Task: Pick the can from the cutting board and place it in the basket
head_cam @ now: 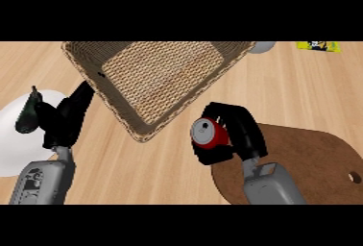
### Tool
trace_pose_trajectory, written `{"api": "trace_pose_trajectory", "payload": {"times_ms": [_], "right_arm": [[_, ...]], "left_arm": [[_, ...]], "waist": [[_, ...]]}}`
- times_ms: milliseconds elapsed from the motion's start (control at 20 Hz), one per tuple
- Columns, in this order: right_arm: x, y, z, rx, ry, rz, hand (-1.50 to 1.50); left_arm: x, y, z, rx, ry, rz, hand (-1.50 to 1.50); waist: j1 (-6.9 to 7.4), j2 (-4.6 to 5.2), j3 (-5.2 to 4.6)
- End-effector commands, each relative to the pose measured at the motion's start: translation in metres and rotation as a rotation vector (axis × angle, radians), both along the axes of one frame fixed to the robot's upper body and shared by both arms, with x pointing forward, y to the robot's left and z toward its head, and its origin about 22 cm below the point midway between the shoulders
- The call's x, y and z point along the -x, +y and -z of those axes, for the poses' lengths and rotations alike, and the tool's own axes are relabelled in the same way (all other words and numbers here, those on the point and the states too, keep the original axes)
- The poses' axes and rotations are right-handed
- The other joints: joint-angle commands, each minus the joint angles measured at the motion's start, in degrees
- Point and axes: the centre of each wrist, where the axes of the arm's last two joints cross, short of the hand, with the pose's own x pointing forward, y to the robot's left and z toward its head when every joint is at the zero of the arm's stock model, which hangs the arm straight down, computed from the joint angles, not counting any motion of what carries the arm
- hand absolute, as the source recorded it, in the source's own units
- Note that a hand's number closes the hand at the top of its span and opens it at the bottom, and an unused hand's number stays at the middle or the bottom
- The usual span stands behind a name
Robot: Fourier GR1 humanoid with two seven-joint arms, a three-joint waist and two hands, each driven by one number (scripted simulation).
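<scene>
A red can [210,134] with a silver top is held upright in my right hand [237,130], whose fingers and thumb curl round it. The can hangs over the left edge of the brown round cutting board [312,158], between the board and the basket. The woven wicker basket [216,72] lies at the top centre, tilted, its near corner just left of the can. My left hand [67,117] rests at the left, fingers straight and pointing up toward the basket's left wall.
A white plate [14,139] lies at the left edge with a dark green avocado-like fruit [28,117] on it, next to my left hand. A grey object [264,46] and a yellow packet [319,46] sit at the top right.
</scene>
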Motion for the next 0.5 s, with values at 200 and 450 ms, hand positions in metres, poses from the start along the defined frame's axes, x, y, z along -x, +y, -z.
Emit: {"api": "trace_pose_trajectory", "payload": {"times_ms": [200,450], "right_arm": [[0.0,0.045,-0.046,-0.268,-0.298,0.118,1.5],[0.002,0.068,-0.065,-0.397,-0.445,0.191,1.5]], "left_arm": [[-0.009,-0.015,-0.005,0.006,-0.005,0.051,0.0],[-0.012,-0.02,-0.005,-0.003,-0.001,0.073,0.0]], "waist": [[3.28,-0.12,0.11],[3.75,-0.34,-0.28]]}}
